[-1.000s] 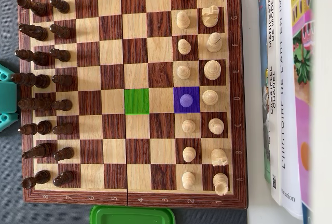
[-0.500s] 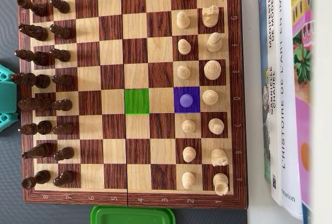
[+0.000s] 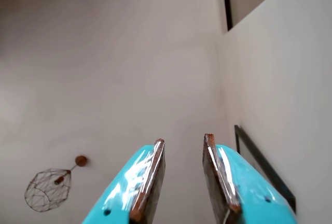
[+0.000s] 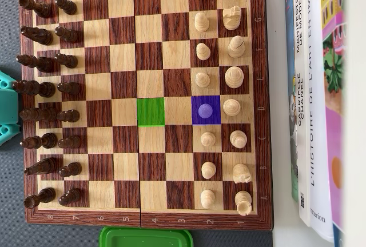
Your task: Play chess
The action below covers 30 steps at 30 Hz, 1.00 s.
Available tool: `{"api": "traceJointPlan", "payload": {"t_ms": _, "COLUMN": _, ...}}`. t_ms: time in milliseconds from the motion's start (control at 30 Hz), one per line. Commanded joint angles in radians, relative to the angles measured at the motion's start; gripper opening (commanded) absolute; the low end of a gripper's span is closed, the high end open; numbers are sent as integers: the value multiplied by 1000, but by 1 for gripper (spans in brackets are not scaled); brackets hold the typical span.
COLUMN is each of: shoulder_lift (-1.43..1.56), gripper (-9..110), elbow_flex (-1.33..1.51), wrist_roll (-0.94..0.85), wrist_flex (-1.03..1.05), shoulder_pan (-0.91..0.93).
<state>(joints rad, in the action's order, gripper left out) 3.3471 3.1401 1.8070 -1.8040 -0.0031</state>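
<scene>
In the overhead view a wooden chessboard [image 4: 146,218] holds dark pieces [image 4: 46,90] in two files on the left and light pieces [image 4: 220,87] in two files on the right. One light pawn [image 4: 205,110] stands on a purple-marked square. An empty square [image 4: 150,111] two squares to its left is marked green. My gripper [image 3: 184,140] shows only in the wrist view. Its turquoise fingers [image 3: 150,175] with brown pads are apart, with nothing between them, and point at a bare wall and ceiling. A turquoise part of the arm [image 4: 6,107] shows at the overhead view's left edge.
Books [image 4: 311,98] lie along the board's right side. A green plastic lid [image 4: 146,237] sits below the board's lower edge. In the wrist view a wire lamp shade [image 3: 47,189] hangs at the lower left and a black frame [image 3: 264,167] runs along the right wall.
</scene>
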Motion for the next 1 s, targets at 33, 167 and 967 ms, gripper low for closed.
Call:
{"api": "traceJointPlan", "payload": {"t_ms": 33, "shoulder_lift": 2, "gripper": 12, "elbow_flex": 20, "wrist_roll": 12, "wrist_flex": 2, "shoulder_pan": 3}}
{"api": "traceJointPlan", "payload": {"t_ms": 167, "shoulder_lift": 2, "gripper": 12, "elbow_flex": 20, "wrist_roll": 12, "wrist_flex": 3, "shoulder_pan": 3}}
{"api": "traceJointPlan", "payload": {"t_ms": 967, "shoulder_lift": -9, "gripper": 12, "elbow_flex": 20, "wrist_roll": 8, "wrist_flex": 21, "shoulder_pan": 15}}
